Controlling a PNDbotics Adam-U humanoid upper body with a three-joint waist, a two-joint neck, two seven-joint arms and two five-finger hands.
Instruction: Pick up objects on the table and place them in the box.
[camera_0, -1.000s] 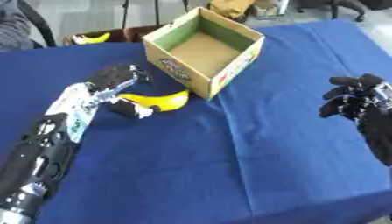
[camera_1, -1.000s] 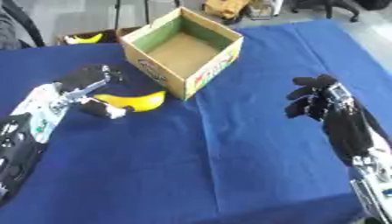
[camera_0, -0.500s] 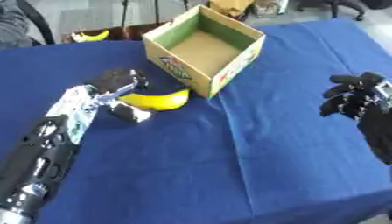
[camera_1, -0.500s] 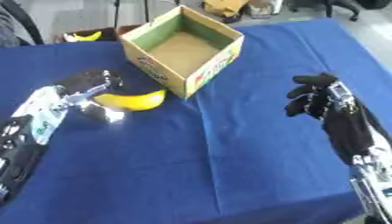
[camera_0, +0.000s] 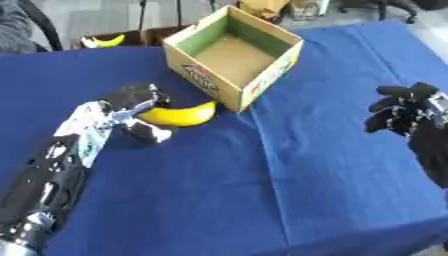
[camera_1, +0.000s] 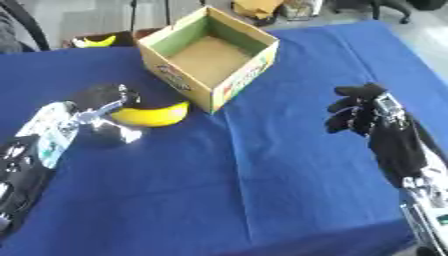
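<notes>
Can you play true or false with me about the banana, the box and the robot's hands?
1. The open cardboard box has nothing inside it. True.
2. The yellow banana is already in the box. False: it lies on the blue tablecloth, just left of the box's near corner.
3. The robot's left hand is at the banana's left end. True.
4. The robot's right hand is holding the box. False: it hovers over the cloth on the right side, with its fingers curled around nothing, well apart from the box.
5. A second banana lies beyond the table's far edge. True.
</notes>
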